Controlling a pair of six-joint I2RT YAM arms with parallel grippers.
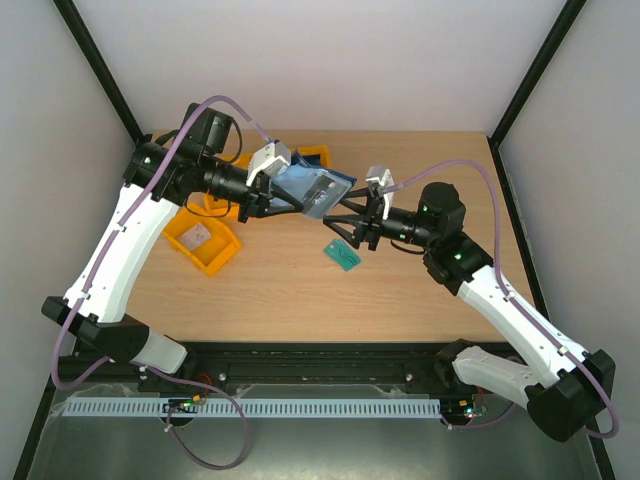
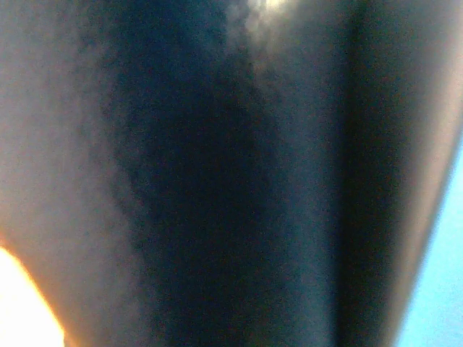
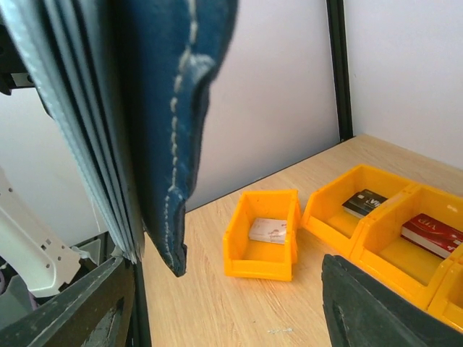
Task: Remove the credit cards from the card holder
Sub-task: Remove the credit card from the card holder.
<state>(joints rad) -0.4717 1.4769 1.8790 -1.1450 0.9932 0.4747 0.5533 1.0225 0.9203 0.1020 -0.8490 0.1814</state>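
1. Pale walls box in the wooden table (image 1: pixel 400 290); the work hangs above it.
2. Your left gripper (image 1: pixel 292 203) looks clamped on the card holder (image 1: pixel 318 188), which is held aloft. Its wrist view is smothered dark, so you can't check the bite.
3. Your right gripper (image 1: pixel 345 225) gapes wide and grips nothing, with the holder just beside one finger. Close now and you may pinch a sleeve, not a card.
4. A hard tug could strip the holder from the left grip.
5. Credit cards (image 3: pixel 432 233) lie in the orange bins (image 3: pixel 260 246) below. A loosened card could miss them and land by the teal card (image 1: pixel 342 255).

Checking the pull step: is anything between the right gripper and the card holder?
Nothing visible does. The card holder, held up by the left gripper, hangs directly before the open right gripper.
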